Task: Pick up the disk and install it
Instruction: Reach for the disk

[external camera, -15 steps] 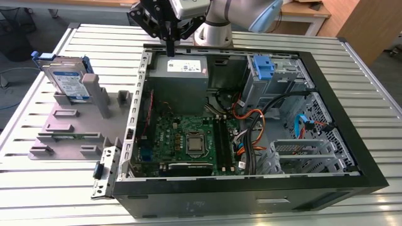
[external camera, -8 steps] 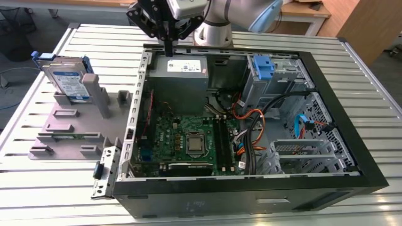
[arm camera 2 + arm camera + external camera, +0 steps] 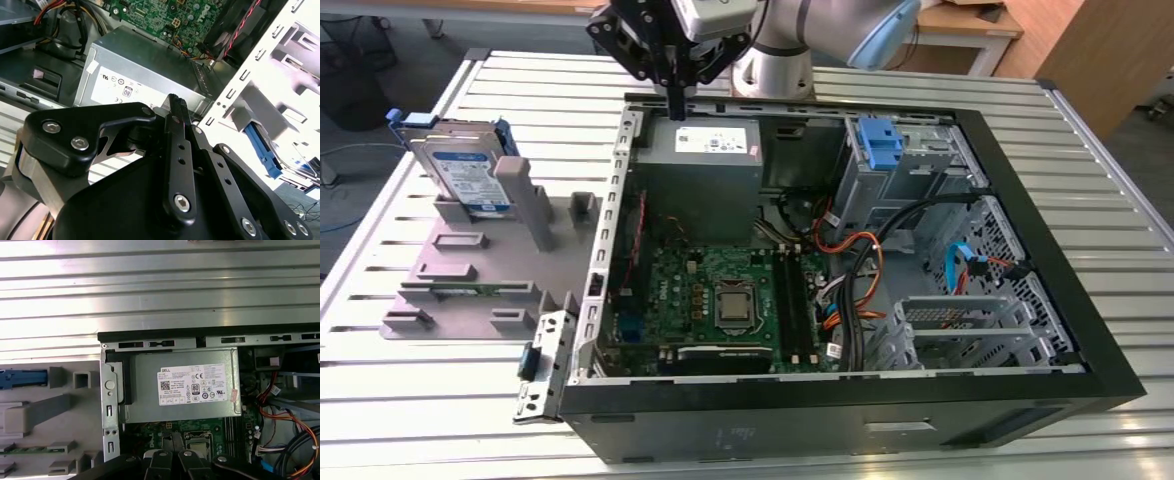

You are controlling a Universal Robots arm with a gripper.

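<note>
The disk (image 3: 464,172), a flat silver-grey drive with a white and blue label and a blue carrier frame, is seen leaning upright in a grey holder (image 3: 454,290) on the slatted table (image 3: 400,400), to the exterior view's left of the open computer case (image 3: 854,395). Inside the case, a grey power-supply box (image 3: 707,150), a green motherboard (image 3: 720,290), bundled cables (image 3: 854,260) and a blue tab (image 3: 881,140) are housed. The gripper (image 3: 678,105) is poised above the power-supply box, its fingers pressed together with nothing gripped.

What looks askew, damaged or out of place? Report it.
Nothing stands out. The silver-grey hard drive with its blue frame leans in the grey plastic rack; the shut claw hangs over the grey power-supply box.
</note>
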